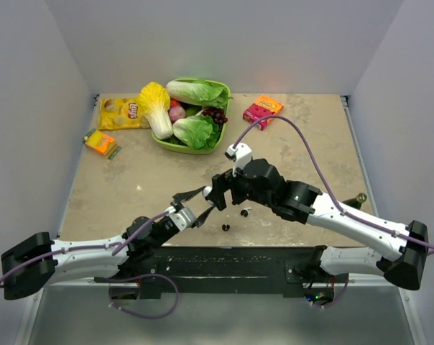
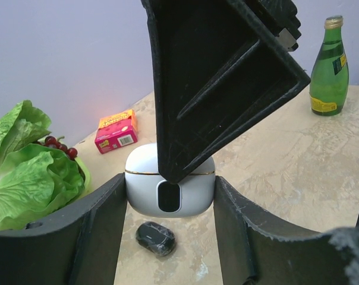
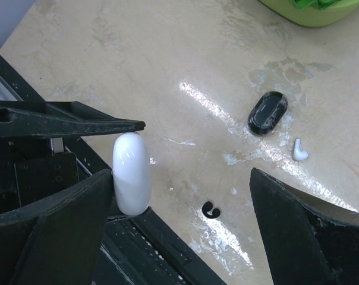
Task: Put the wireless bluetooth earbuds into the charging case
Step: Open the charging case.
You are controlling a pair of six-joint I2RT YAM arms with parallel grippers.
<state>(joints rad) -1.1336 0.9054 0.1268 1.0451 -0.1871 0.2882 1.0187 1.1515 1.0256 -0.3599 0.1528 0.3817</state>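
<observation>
Hardly begun, judging by the lid [image 2: 139, 159]: shut along its gold seam, no bud inside yet, so opening, two pick-ups and two insertions all left to do. Furthest left, the left gripper [image 2: 170, 185], partly closed and clamped on the charging case [image 2: 169, 205], one black finger touching each flank, dark oval mark facing the wrist camera. Held well above the table [image 1: 131, 180], the underside hidden in the right wrist view. Next to the right, the right gripper [image 3: 180, 177], spread wide and gripping nothing. One finger down over the front of the case, tip at the seam above the dark mark; the other well off to the side, bare table between. Best read as a bid to pry the lid up against the left gripper's brace. Further right, one earbud [image 3: 210, 209], tiny and black, loose on the surface beneath the gap between the open fingers, apart from both of them and from the case. Second bud not made out in any view. Beyond that, a larger black oval object [image 3: 267, 111] with a small white piece [image 3: 299, 150] just beside it, neither touching the bud.
</observation>
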